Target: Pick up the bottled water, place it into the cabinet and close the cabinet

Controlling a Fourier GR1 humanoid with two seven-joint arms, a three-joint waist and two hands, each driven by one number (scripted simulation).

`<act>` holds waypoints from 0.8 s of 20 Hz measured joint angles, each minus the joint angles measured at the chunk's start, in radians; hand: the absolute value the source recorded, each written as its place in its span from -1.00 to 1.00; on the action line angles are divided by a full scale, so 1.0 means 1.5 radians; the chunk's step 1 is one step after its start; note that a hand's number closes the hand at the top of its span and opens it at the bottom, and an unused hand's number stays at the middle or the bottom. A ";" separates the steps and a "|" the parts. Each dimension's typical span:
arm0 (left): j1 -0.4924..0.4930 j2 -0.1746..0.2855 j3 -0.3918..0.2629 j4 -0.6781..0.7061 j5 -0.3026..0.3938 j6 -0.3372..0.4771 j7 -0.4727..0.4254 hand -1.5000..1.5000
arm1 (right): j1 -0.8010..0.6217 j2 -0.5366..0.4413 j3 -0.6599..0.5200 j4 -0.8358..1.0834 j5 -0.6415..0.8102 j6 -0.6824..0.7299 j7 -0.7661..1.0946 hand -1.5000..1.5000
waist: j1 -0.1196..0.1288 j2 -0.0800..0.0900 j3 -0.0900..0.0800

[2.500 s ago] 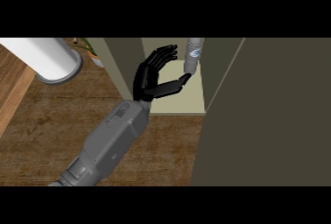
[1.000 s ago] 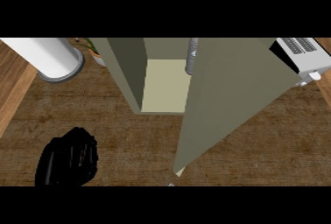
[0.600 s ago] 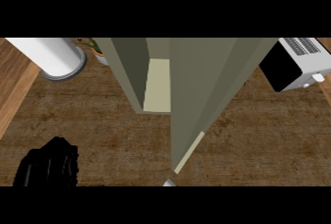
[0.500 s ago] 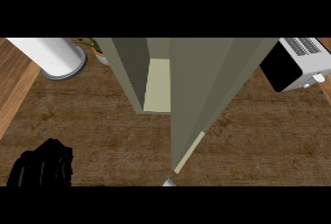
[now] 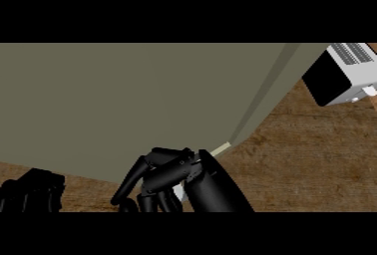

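Door closure: right hand [image 5: 173,177] at the cabinet door [image 5: 132,99]
We see its fingers curled against the door's 6 o'clock edge; the left hand [image 5: 33,191], fingers curled, holds nothing at 8 o'clock. The bottled water is hidden, probably behind the door.

Single head view, steeply down, close against the cabinet [image 5: 132,99] over the counter [image 5: 309,164].

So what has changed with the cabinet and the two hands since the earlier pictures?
The cabinet door has swung across the opening. The pale inside, wide open before, no longer shows, and the bottle is hidden. The right hand has come up to the door's lower edge. The left hand stays low at the left, and the white appliance stays at the upper right.
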State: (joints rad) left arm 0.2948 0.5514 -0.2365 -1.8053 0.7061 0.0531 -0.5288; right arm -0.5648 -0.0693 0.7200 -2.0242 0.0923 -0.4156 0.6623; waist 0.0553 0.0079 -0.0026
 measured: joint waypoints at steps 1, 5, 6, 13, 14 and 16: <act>0.005 0.002 0.004 -0.001 0.001 -0.007 -0.003 1.00 | -0.023 0.010 -0.019 0.038 -0.022 -0.002 -0.010 1.00 | 0.001 0.000 0.000; 0.033 0.015 0.025 -0.006 0.010 -0.035 -0.011 1.00 | -0.082 0.033 -0.116 0.165 -0.125 0.045 -0.065 1.00 | -0.003 0.001 0.001; 0.036 0.017 0.032 -0.003 0.015 -0.042 -0.012 1.00 | -0.095 0.036 -0.142 0.199 -0.147 0.060 -0.081 1.00 | -0.004 0.001 0.001; 0.058 0.024 0.061 -0.014 0.027 -0.067 -0.002 1.00 | -0.164 0.037 -0.260 0.427 -0.225 0.191 -0.221 1.00 | -0.013 -0.008 0.003; 0.061 0.026 0.068 -0.013 0.030 -0.072 -0.002 1.00 | -0.170 0.036 -0.269 0.445 -0.233 0.209 -0.232 1.00 | -0.013 -0.011 0.002; 0.069 0.025 0.073 -0.008 0.027 -0.081 -0.008 1.00 | -0.181 0.037 -0.278 0.477 -0.251 0.249 -0.254 1.00 | -0.010 -0.017 0.000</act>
State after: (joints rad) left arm 0.3976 0.5887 -0.1271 -1.8179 0.7464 -0.0688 -0.5411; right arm -0.8363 -0.0137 0.3033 -1.3090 -0.2848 -0.0416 0.2814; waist 0.0398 -0.0175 -0.0020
